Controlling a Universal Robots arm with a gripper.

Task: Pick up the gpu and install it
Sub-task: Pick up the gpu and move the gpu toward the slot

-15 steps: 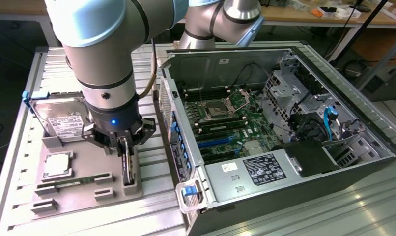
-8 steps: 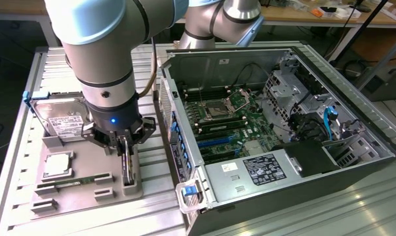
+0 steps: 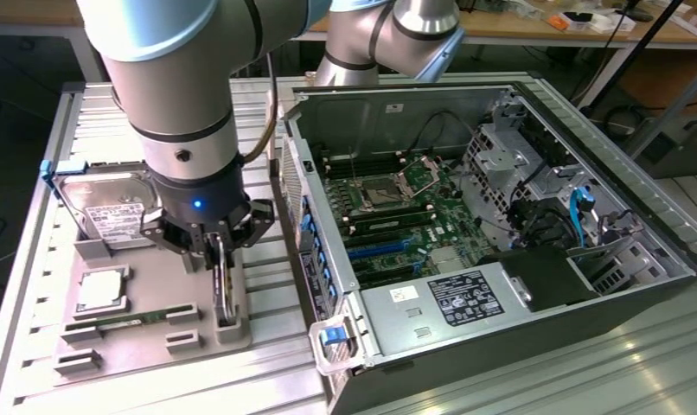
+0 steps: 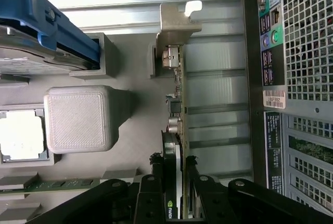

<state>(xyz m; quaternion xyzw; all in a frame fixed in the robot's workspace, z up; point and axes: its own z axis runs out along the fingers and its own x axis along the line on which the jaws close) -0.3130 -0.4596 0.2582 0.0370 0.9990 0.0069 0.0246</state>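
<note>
The gpu [image 3: 224, 298] stands on its edge in a slot of the grey holder [image 3: 152, 346], just to the exterior view's left of the open computer case [image 3: 625, 207]. In the wrist view the gpu [image 4: 176, 104] is a thin green board with a black shroud, and its silver bracket [image 4: 174, 21] is at the far end. My gripper [image 3: 218, 251] has come down from above over the card's upper edge. The black fingers [image 4: 156, 167] of the gripper [image 4: 173, 164] sit tight against both faces of the card.
In the same holder lie a silver hard drive in a blue frame [image 3: 106, 207], a processor [image 3: 100, 290] and a slim green memory stick [image 3: 124, 322]. The case lies open with its motherboard [image 3: 406, 216] exposed. Its rear panel [image 4: 302, 78] is close beside the card.
</note>
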